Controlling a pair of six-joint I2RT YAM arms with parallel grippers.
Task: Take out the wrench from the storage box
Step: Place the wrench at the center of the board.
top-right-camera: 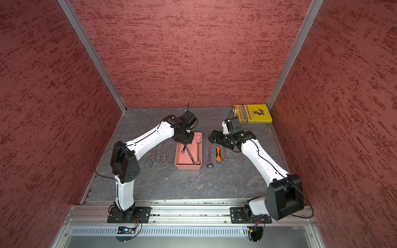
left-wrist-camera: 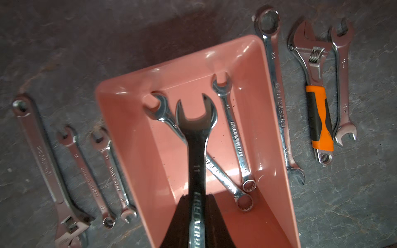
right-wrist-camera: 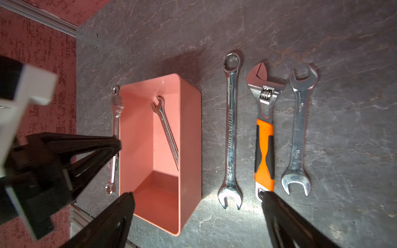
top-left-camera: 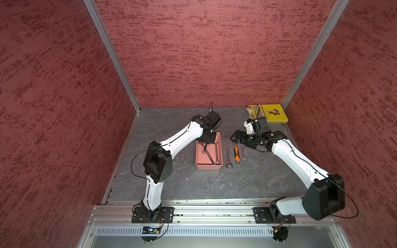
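Note:
The salmon-pink storage box [top-left-camera: 208,167] [top-right-camera: 188,167] stands mid-table between my two arms. My left gripper [top-left-camera: 207,142] [left-wrist-camera: 197,196] hangs over its far end, shut on the shank of a steel wrench [left-wrist-camera: 196,133] [top-left-camera: 205,148]. That wrench is raised above the box floor and slants down, ring end lowest. Two more wrenches [left-wrist-camera: 236,139] [left-wrist-camera: 217,171] lie in a V inside the box [left-wrist-camera: 129,137]. My right gripper [top-left-camera: 233,137] [right-wrist-camera: 196,195] is open, empty, and hovers right of the box [right-wrist-camera: 189,128] over the tools laid out there.
Right of the box lie a long combination wrench [right-wrist-camera: 231,133], an orange-handled adjustable wrench [right-wrist-camera: 264,150] and a double open-end wrench [right-wrist-camera: 298,133]. Left of it are an adjustable wrench [top-right-camera: 151,158] and two small wrenches [top-right-camera: 164,153]. A yellow book [top-left-camera: 274,112] fills the back right corner.

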